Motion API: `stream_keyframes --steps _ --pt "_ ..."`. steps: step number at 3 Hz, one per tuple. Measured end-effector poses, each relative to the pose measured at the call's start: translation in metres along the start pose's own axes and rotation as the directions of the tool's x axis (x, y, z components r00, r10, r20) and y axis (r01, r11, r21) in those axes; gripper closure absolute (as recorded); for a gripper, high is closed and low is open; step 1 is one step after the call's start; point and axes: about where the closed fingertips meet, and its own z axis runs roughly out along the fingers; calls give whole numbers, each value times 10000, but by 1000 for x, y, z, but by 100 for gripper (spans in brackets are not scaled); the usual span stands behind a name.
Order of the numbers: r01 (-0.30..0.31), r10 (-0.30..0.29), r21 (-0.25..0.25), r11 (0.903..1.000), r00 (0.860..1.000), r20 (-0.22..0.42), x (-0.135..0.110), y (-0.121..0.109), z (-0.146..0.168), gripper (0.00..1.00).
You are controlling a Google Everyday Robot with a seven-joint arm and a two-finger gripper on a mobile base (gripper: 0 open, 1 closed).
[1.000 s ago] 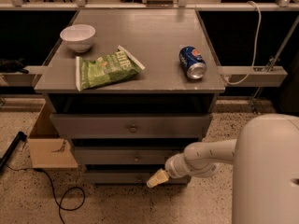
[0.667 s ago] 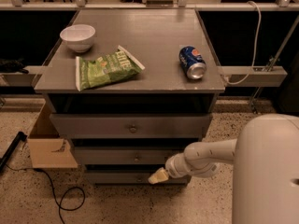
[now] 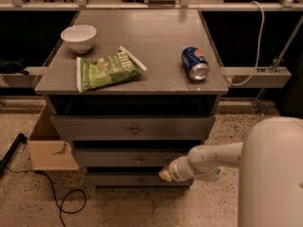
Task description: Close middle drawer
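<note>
The gripper sits just right of and a little below the knob, against the lower edge of the middle drawer. I cannot tell whether it is spread or pressed together. That drawer is the 2nd of 3 and looks only slightly out. The top drawer, above the knob, juts further. To close it well, press flat on the front, nearer the knob than the corner, and push straight inward so it does not skew.
</note>
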Motion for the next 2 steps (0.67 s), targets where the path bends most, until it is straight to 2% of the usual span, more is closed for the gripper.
stream_keyframes --steps 1,2 --pt "-242 241 31 9997 9996 146 11 -2 -8 87" --pt "-305 297 201 9993 9989 373 21 1 -20 91"
